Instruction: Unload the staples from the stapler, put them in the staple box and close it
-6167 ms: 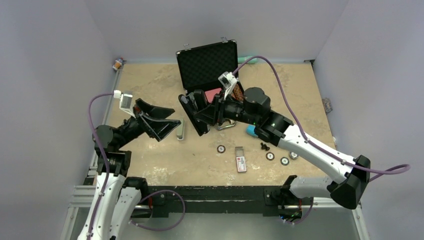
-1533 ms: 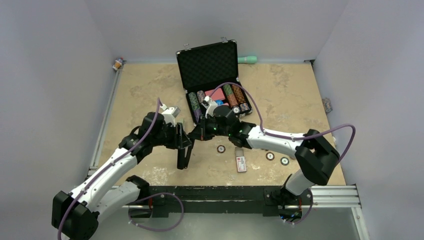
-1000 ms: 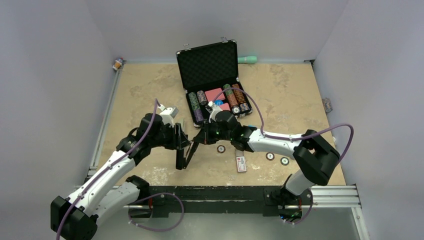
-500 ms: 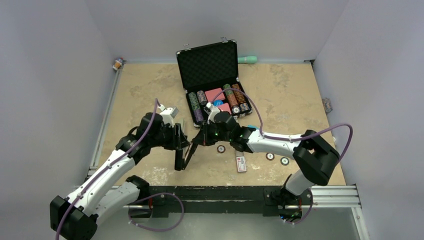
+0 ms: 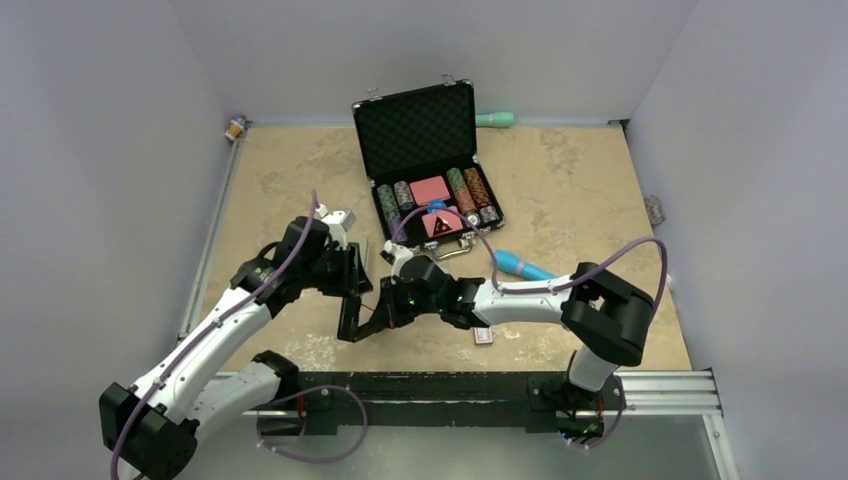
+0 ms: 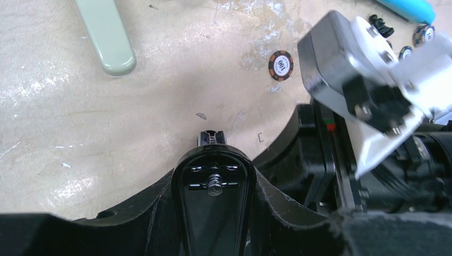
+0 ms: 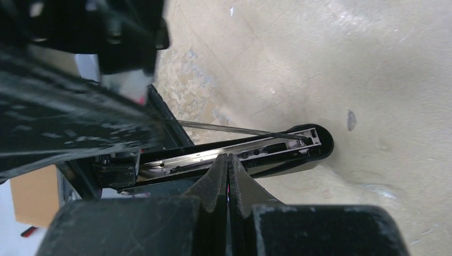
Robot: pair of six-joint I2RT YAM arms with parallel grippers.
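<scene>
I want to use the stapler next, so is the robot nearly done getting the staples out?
Not yet. Done: the stapler is open, its metal track showing. In hand: the left gripper holds it while the shut right gripper pokes at the track. Left: sliding the staples out; I can't tell how many are inside.

Even soft light, faint shadows, near parts blurred
</scene>
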